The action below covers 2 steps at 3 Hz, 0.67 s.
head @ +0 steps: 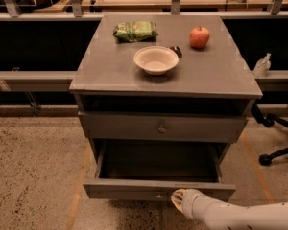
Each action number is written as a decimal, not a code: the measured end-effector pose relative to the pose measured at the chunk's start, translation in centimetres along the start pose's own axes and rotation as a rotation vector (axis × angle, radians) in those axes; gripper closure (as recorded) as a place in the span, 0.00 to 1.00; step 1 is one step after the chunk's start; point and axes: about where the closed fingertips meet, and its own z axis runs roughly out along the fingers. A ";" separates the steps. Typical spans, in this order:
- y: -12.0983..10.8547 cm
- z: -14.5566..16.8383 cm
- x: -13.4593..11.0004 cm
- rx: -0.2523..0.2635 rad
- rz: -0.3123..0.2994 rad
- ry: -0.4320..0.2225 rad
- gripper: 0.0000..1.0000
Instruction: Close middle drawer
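Observation:
The middle drawer is pulled far out of the grey cabinet, and its dark inside looks empty. Its small round knob is at the centre of the flat grey front. My gripper, the pale end of a white arm coming in from the lower right, is low against the drawer front, just right of the knob. The drawer above is pushed in. Any drawer below is hidden by the open one.
On the cabinet top are a white bowl, a green snack bag, a red apple and a small dark object. An office chair base stands to the right and a bottle on the ledge. Speckled floor lies to the left.

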 end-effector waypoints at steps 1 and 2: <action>-1.5 1.0 -0.3 0.050 -0.026 0.009 1.00; -1.5 0.9 -0.2 0.051 -0.026 0.009 1.00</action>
